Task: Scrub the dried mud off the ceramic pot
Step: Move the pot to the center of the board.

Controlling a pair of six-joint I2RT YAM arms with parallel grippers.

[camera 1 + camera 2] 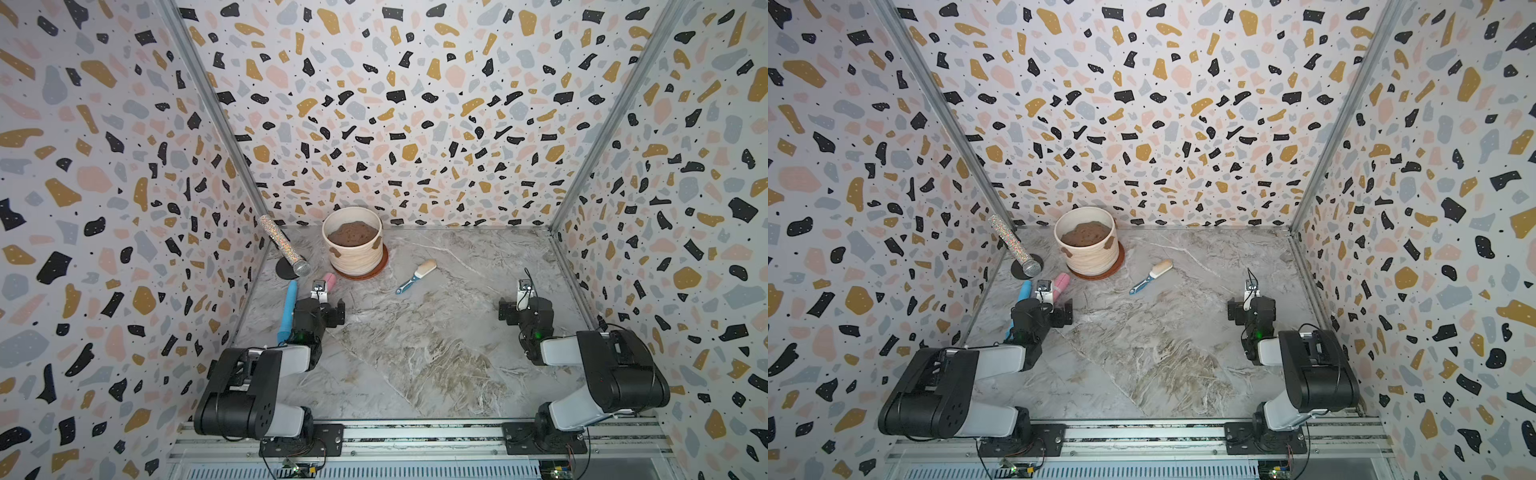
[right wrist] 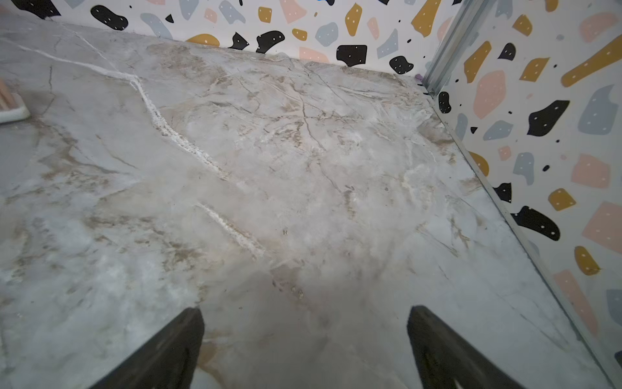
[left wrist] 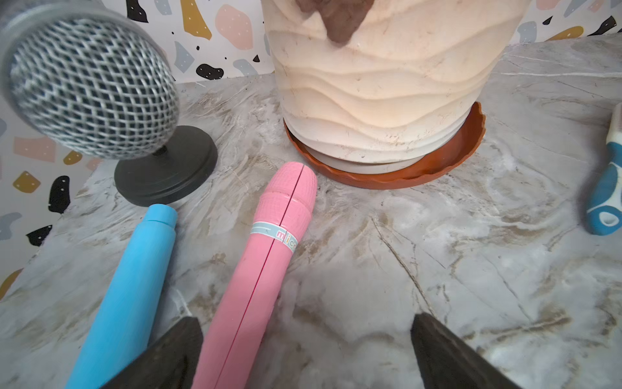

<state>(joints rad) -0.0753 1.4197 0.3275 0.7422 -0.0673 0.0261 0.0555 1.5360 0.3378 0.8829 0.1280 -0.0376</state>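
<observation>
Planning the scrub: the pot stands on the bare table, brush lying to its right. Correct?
No: the pot stands on an orange saucer, not the bare table, as the left wrist view shows. The brush does lie to its right.

Matt ribbed ceramic pot (image 1: 354,252); glossy marbled table (image 1: 436,332).

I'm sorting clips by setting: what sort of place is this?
Probably a staged robot test booth, not a real room: terrazzo-print wall panels box in a marble-look tabletop, metal corner strips join them, and the left arm and right arm are bolted to an aluminium rail along the front.
</observation>
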